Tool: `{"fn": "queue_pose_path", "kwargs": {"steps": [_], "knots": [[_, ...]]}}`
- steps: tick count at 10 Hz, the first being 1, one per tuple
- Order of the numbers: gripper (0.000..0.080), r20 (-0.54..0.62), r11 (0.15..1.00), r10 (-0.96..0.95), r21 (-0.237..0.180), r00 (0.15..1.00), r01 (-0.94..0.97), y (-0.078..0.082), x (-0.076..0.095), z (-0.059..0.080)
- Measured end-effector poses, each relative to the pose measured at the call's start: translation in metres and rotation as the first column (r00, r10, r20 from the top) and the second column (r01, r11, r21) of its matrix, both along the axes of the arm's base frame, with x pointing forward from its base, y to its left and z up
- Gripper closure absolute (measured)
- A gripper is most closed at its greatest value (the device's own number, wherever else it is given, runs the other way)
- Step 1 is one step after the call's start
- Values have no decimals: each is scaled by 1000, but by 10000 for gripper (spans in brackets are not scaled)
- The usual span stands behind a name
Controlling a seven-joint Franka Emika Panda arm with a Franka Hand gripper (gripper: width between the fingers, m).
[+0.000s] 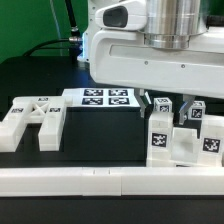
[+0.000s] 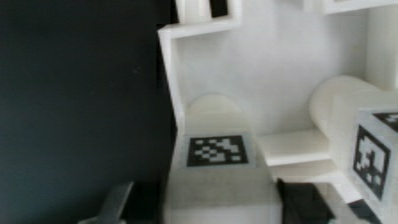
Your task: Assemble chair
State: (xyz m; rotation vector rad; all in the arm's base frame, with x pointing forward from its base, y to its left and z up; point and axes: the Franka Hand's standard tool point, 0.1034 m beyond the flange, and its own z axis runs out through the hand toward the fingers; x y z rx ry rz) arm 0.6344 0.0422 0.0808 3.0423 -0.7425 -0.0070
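rail [image 1: 100, 180]: plain white, nearest, runs the full width along the near table edge
right chair parts [image 1: 185, 135]: tagged blocks and posts, clustered just behind the rail at the exterior view's right
left chair part [image 1: 30, 122]: slotted slab at the exterior view's left, well apart from the cluster
table [image 1: 100, 135]: bare black strip between the two groups
marker board [image 1: 105, 97]: flat, far centre
gripper [image 1: 156, 101]: low over the cluster's far edge; fingers [image 2: 299, 195] apart, straddling a tagged post [image 2: 219, 150], pads against it on both sides
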Motion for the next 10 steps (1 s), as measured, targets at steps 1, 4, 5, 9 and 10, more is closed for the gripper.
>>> {"fn": "queue_pose_path", "kwargs": {"steps": [1,4,5,9,10], "knots": [[485,-6,1000,-20,-2,1000,20,-2,-1,0],[295,-5,1000,-13,-2,1000,13,-1,-1,0],[184,1,1000,4,0,1000,-4,2,0,5],[150,39,995,97,5,994,-97,2,-17,16],[150,38,996,94,2,995,-94,-1,-20,12]]}}
